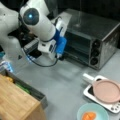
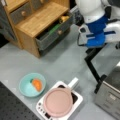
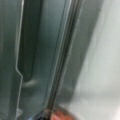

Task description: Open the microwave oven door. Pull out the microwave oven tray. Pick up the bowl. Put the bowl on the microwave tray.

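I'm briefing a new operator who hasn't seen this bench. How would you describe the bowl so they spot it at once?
Start from the silver microwave oven with its column of black knobs, then come down a front view to the white slab carrying a pink plate. The bowl sits on the table just below that, apart from the plate. It is the small pale teal one with an orange lump inside.

The arm's blue-and-white wrist covers the hand and the left part of the microwave oven door [image 1: 77,48] in a front view, the bowl [image 1: 92,112] is cut by that view's bottom edge, and the wrist view shows only blurred grey-green panels, too smeared to name.
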Controlling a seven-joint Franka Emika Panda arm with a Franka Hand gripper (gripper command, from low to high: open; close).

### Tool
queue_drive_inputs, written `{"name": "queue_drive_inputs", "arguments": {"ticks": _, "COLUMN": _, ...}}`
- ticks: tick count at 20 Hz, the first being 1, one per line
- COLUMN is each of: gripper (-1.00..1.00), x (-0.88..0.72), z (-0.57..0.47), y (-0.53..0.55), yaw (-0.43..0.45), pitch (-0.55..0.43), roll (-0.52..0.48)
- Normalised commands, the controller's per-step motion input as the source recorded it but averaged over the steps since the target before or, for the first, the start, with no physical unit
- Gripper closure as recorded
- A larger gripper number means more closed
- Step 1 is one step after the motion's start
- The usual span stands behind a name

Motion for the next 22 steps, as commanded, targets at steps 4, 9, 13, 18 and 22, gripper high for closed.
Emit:
{"name": "queue_drive_inputs", "arguments": {"ticks": 4, "gripper": -1.0, "x": 0.28, "z": -0.2, "y": -0.65, "yaw": 0.274, "pitch": -0.007, "roll": 0.163}}
{"name": "queue_drive_inputs", "arguments": {"ticks": 9, "gripper": -1.0, "x": 0.24, "z": 0.02, "y": -0.45, "yaw": 0.291, "pitch": 0.063, "roll": 0.077}}
{"name": "queue_drive_inputs", "arguments": {"ticks": 13, "gripper": -1.0, "x": 0.2, "z": 0.14, "y": -0.23, "yaw": 0.318, "pitch": 0.094, "roll": 0.007}}
{"name": "queue_drive_inputs", "arguments": {"ticks": 18, "gripper": -1.0, "x": 0.17, "z": 0.16, "y": -0.24, "yaw": 0.3, "pitch": 0.109, "roll": -0.014}}
{"name": "queue_drive_inputs", "arguments": {"ticks": 22, "gripper": -1.0, "x": 0.09, "z": 0.12, "y": -0.16, "yaw": 0.256, "pitch": 0.09, "roll": 0.111}}
